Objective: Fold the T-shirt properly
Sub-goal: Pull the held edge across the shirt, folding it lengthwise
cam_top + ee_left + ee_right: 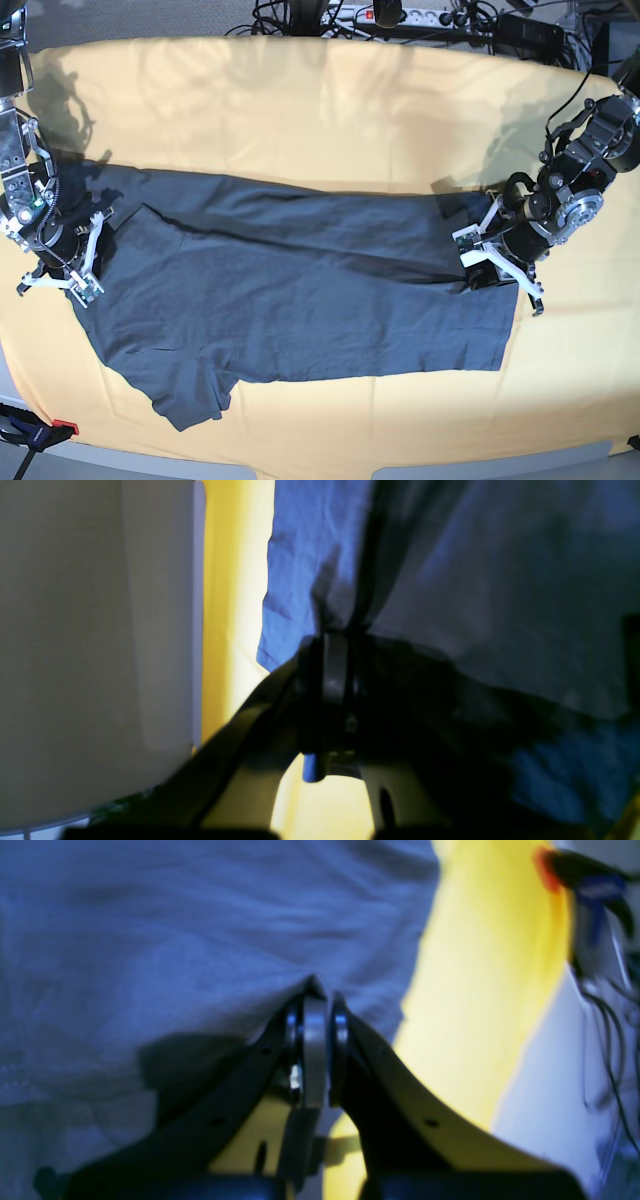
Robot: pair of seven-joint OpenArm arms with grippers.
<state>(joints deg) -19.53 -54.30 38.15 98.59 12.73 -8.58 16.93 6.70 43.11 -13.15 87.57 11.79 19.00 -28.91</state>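
Closest to the lens: left gripper (334,645), fingers pressed together, pinching a bunched fold of shirt (500,595). Pale blurred cylinder (95,645) beside it, filling that view's left side. Right gripper (317,1007) likewise clamped tight on a ridge of shirt (175,940) cloth, yellow tablecloth (480,990) just beyond the shirt's edge. Seen from the base: shirt (300,290) spread flat across the middle of the tablecloth (300,110), dark slate, partly doubled over along a diagonal crease, one sleeve pointing toward the near edge. Right gripper (88,262) at one end of the shirt, left gripper (478,262) at the other end. Cables and power strip (400,15) past the tablecloth's far edge.
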